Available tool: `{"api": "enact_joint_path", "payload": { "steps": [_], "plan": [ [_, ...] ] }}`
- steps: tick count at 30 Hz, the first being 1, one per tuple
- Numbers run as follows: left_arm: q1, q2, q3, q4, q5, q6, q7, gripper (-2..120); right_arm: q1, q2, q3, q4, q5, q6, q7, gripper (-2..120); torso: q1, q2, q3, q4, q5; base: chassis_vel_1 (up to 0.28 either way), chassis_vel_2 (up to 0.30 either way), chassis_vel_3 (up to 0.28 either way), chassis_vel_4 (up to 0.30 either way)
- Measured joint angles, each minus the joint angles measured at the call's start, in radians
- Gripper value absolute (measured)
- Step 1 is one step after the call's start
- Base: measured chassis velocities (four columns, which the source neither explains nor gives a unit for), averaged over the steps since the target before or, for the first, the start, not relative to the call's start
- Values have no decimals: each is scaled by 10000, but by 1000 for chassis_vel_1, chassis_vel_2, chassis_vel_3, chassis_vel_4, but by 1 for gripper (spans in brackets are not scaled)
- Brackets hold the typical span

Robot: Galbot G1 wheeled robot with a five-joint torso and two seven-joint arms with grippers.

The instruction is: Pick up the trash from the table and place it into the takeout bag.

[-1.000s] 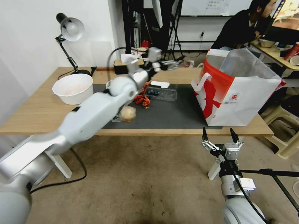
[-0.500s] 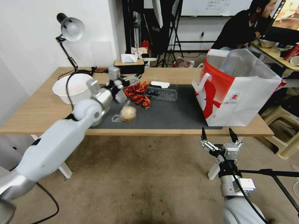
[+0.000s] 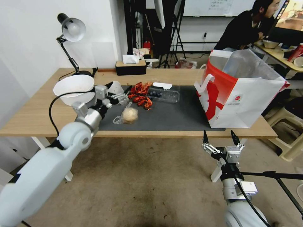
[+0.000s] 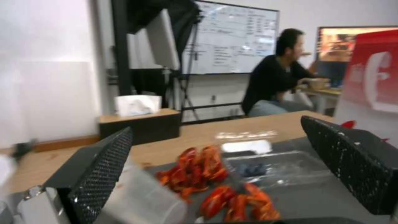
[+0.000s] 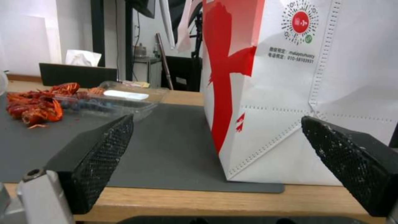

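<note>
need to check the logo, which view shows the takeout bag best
The head view: the whole takeout bag stands open on the table, handles and round logo visible. The right wrist view shows its lower front and logo close up, top cut off. The left wrist view catches a blurred red-and-white edge.

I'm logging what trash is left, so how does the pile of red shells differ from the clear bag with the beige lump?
The red shells are loose, scattered bright red-orange pieces; the clear bag with the beige lump is one pale, rounded bundle wrapped in plastic. The shells lie farther back on the mat, the bag nearer the robot's edge of the table. Both rest on the dark mat, ungrasped, beside the open left tool.
</note>
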Motion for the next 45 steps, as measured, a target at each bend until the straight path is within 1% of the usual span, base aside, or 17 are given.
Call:
{"api": "enact_joint_path", "payload": {
  "steps": [1, 3, 4, 5, 6, 8, 9, 12, 13, 17, 22, 25, 27, 28, 33, 40, 45],
  "plan": [
    [415, -76, -298, -176, 278, 59, -125, 100, -6, 3, 0, 0, -6, 8, 4, 100, 0, 0, 0, -1, 1, 0, 0, 0, 0],
    [571, -107, -396, -228, 389, 91, -158, 100, -10, 3, 0, 0, -9, 12, 5, 100, 0, 0, 0, 1, -1, 0, 0, 0, 0],
    [1143, -280, -750, -419, 853, 182, -321, 100, -24, 0, 1, 0, -12, 25, 8, 100, -1, 0, 0, 2, -5, 0, 0, 0, 0],
    [1143, -280, -750, -419, 853, 182, -321, 100, -24, 0, 1, 0, -12, 25, 8, 100, -1, 0, 0, 2, -5, 0, 0, 0, 0],
    [2187, -649, -1270, -847, 1663, 380, -788, 100, -63, 1, 26, 0, -14, 58, 19, 100, 0, 0, 0, 0, -6, 0, 0, 0, 0],
    [2976, -914, -1642, -1246, 2169, 500, -1146, 100, -69, 25, 32, 21, -14, 71, 34, 100, -1, 0, 0, 1, 2, 0, 0, 0, 0],
    [2976, -914, -1642, -1246, 2169, 500, -1146, 100, -69, 25, 32, 21, -14, 71, 34, 100, -1, 0, 0, 1, 2, 0, 0, 0, 0],
    [3805, -1289, -2077, -1630, 2655, 513, -1448, 100, -111, 69, 29, 37, -14, 87, 42, 100, -1, 0, -1, 0, -1, 0, 0, 0, 0],
    [3805, -1289, -2077, -1630, 2655, 513, -1448, 100, -111, 69, 29, 37, -14, 87, 42, 100, -1, 0, -1, 0, -1, 0, 0, 0, 0],
    [4702, -1886, -2567, -1711, 3222, 41, -1490, 100, -141, 80, 32, 38, -17, 128, 46, 100, -1, 0, 0, 0, -2, 0, 0, 0, 0],
    [5173, -2276, -2731, -1667, 3549, -314, -1542, 100, -97, 93, 8, 21, -17, 132, 46, 100, -1, 0, 0, 0, -2, 0, 0, 0, 0],
    [5580, -2553, -2788, -1562, 3688, -752, -1557, 100, -65, 110, -9, -23, -18, 135, 46, 100, -1, 0, 0, 1, -2, 0, 0, 0, 0],
    [5628, -2585, -2796, -1535, 3695, -842, -1552, 100, -63, 110, -10, -27, -17, 136, 46, 100, -1, 0, 0, 1, -2, 0, 0, 0, 0],
    [5754, -2667, -2808, -1443, 3724, -1116, -1526, 100, -46, 105, -12, -38, -16, 136, 46, 100, -1, 0, 0, 1, -2, 0, 0, 0, 0],
    [5931, -2766, -2822, -1262, 3759, -1461, -1463, 100, -1, 82, -12, -61, -2, 136, 46, 100, -2, 0, 0, 1, -2, 0, 0, 0, 0],
    [5896, -2767, -2714, -1181, 3835, -1578, -1319, 100, 10, 92, -29, -91, 0, 133, 47, 100, 1, -1, 0, 1, -3, 0, 0, 0, 0],
    [5579, -2648, -2500, -1178, 3936, -1546, -1115, 100, 2, 99, -28, -96, 0, 132, 47, 100, 1, -2, 0, 1, -1, 0, 0, 0, 0]
  ]
}}
